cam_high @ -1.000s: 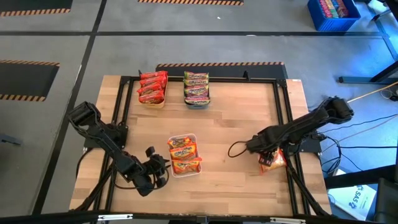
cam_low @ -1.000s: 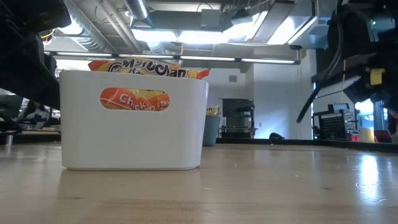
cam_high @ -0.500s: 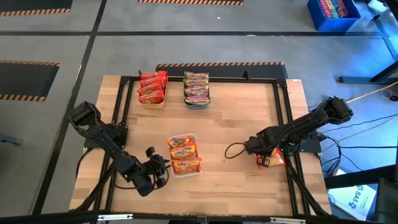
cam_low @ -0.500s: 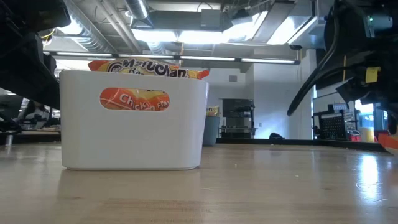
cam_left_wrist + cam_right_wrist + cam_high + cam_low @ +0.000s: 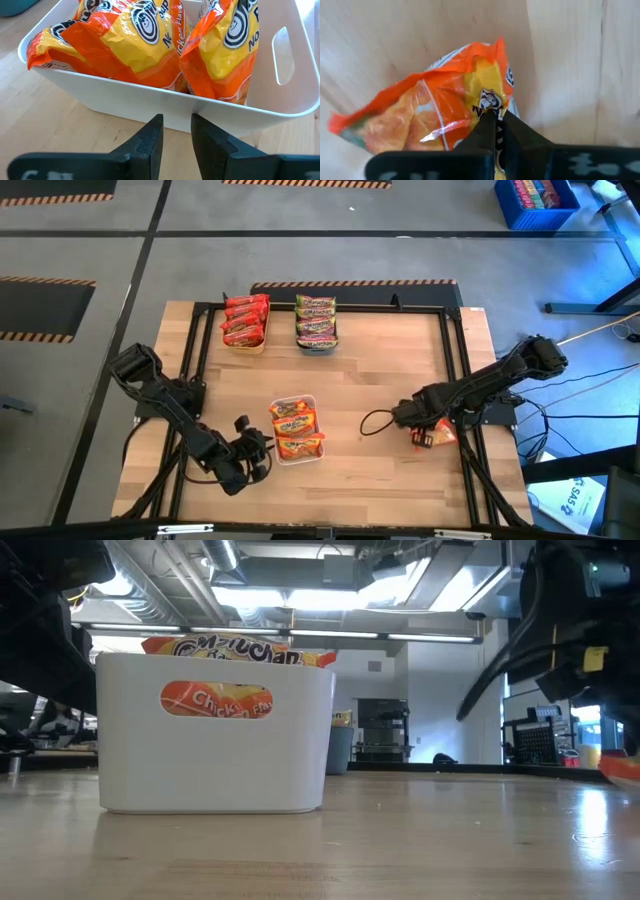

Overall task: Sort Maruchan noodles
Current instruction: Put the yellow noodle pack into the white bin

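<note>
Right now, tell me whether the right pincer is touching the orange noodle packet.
Touching. The right wrist view shows the right pincer shut on the orange packet, its wrapper pinched between the dark fingertips.

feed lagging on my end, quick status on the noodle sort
Right gripper shut on orange packet at table's right edge. Left gripper slightly open, empty, beside white tray. Nothing in the way.

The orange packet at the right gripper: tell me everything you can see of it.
The orange packet is crinkly, glossy plastic, orange with a yellow panel and a round printed logo. The right gripper has its jaws shut on one edge. In the high view it sits near the table's right edge, beside the black frame rail. Whether it rests on the wood or is lifted is unclear.
</note>
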